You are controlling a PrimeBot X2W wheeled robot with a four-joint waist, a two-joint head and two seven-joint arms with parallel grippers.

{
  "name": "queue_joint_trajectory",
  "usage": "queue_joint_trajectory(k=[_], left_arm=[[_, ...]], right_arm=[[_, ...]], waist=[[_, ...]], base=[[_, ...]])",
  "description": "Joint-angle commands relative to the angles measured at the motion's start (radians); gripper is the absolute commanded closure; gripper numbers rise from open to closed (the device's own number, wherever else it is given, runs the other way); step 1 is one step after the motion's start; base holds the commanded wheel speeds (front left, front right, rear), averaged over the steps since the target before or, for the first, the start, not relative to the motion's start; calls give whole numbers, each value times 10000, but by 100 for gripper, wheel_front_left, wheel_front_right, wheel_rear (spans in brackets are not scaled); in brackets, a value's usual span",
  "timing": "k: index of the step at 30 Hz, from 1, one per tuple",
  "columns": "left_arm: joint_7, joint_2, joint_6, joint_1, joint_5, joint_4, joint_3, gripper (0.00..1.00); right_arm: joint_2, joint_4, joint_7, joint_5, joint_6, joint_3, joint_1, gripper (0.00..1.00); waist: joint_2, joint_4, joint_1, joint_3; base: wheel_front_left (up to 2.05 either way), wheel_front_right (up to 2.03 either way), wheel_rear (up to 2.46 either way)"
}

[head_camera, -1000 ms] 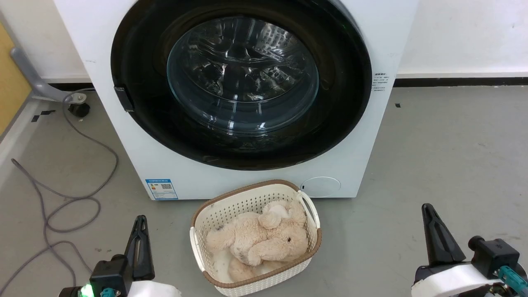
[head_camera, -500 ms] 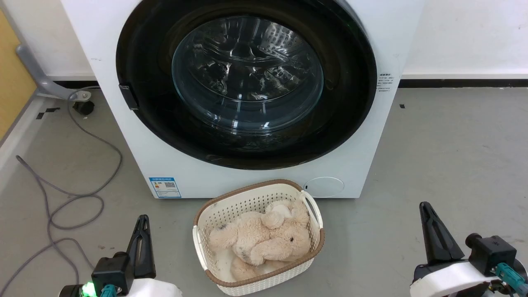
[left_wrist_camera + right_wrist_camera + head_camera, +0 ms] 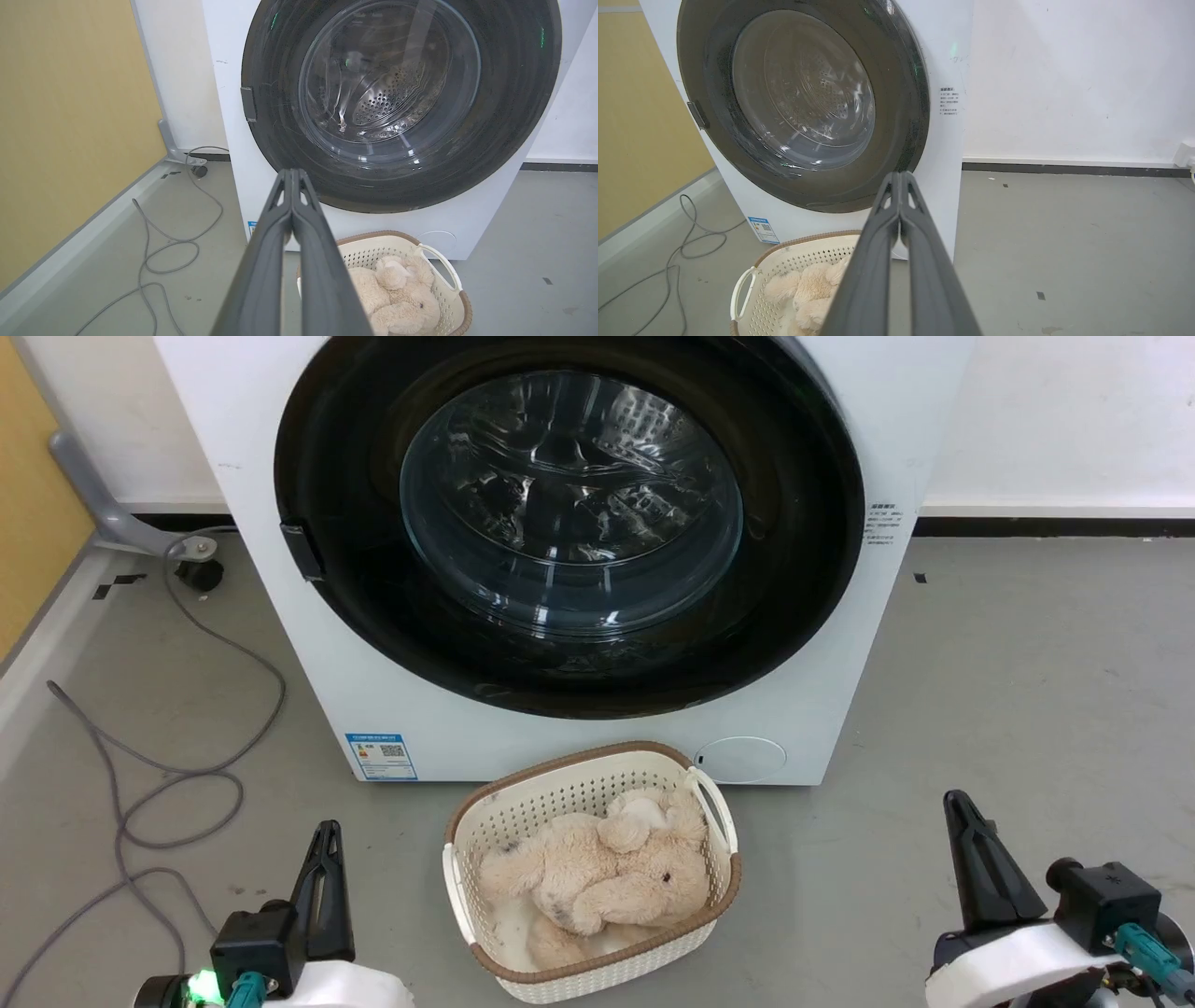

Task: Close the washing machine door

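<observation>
left fingers point(image 3: 325, 887) pressed together at 7 o'clock, right fingers point(image 3: 980, 877) together at 5 o'clock, washing machine door point(image 3: 803, 569) flush on washing machine point(image 3: 560, 747) at 12 o'clock, whole head view slid slightly right since a second ago, a camera move

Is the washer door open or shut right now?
Shut: the door lies flush on the washer front, no gap showing, drum seen only through it. Latched or not, cannot tell.

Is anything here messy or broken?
Nothing looks broken or spilled. The washing machine door looks shut. Only a grey cable lies in loose loops on the floor, left of the washing machine.
</observation>
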Motion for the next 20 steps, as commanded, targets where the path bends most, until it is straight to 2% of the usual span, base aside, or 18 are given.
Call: queue_joint_trajectory(k=[1, 20], left_arm=[[64, 4, -72, -150, 81, -35, -9, 100], [433, 6, -220, -246, 171, -113, -16, 100]], right_arm=[[18, -95, 56, -114, -3, 12, 64, 100], [26, -357, 426, -336, -4, 77, 93, 100]], waist=[[-1, 17, 0, 1], [-1, 177, 0, 16]], base=[[0, 0, 0], [0, 0, 0]])
